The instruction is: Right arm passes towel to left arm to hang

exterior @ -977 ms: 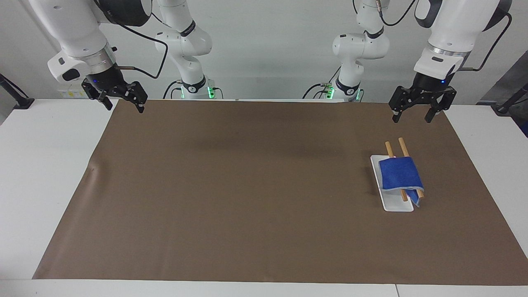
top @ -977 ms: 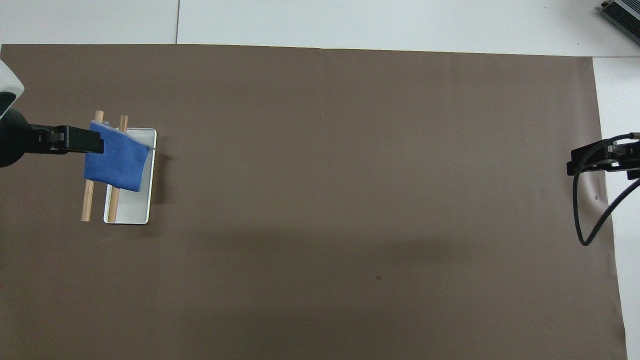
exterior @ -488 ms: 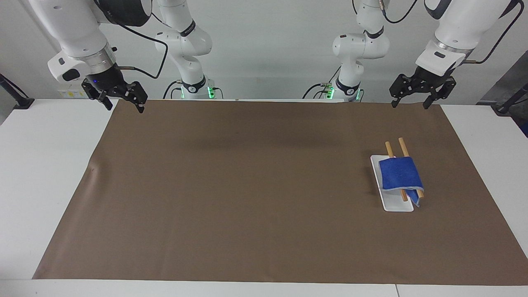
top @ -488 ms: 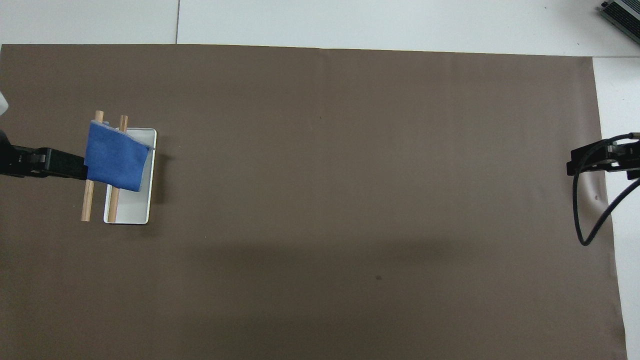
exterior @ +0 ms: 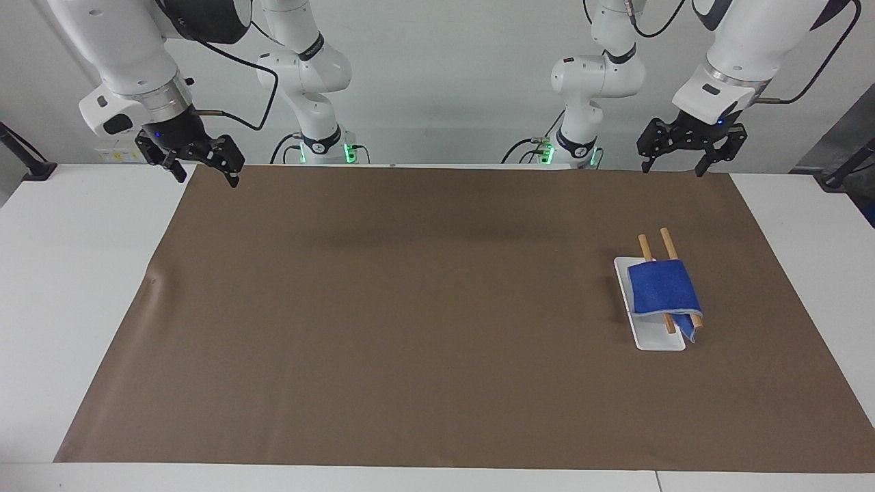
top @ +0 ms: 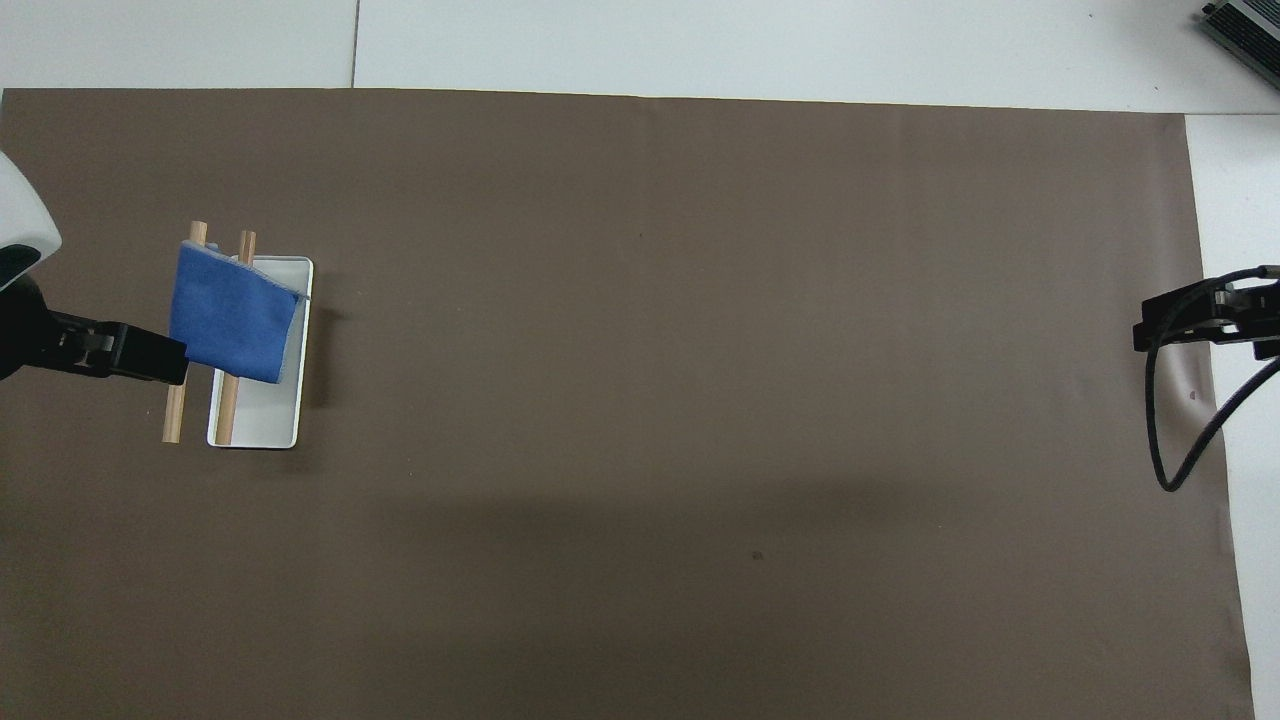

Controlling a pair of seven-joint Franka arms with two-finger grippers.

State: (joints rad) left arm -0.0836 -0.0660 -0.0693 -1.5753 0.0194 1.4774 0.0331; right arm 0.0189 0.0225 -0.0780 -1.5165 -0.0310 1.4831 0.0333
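Draped over two wooden dowels (exterior: 668,280) that lie across a shallow white tray (exterior: 649,338), the towel (exterior: 663,287) sits at the right of the facing view, its blue cloth folded over the rods with one corner hanging off the tray's lower edge; by the look of it, the hanging is done. The rods hold the cloth off the tray so it can drape freely. Tray and rods rest on a brown mat (exterior: 410,307) that covers most of the white table (exterior: 68,273).

At the upper right of the same view, the left gripper (exterior: 670,160) hangs over the mat's top edge, empty, prongs spread wide and well apart from the towel. From overhead its black tip (top: 150,358) seems to sit just beside the cloth, but that is only height.

At the upper left, the right gripper (exterior: 205,169) hovers over the mat's corner, jaws likewise spread and empty, waiting. Two slimmer white arms with green lights (exterior: 311,82) stand idle along the top.
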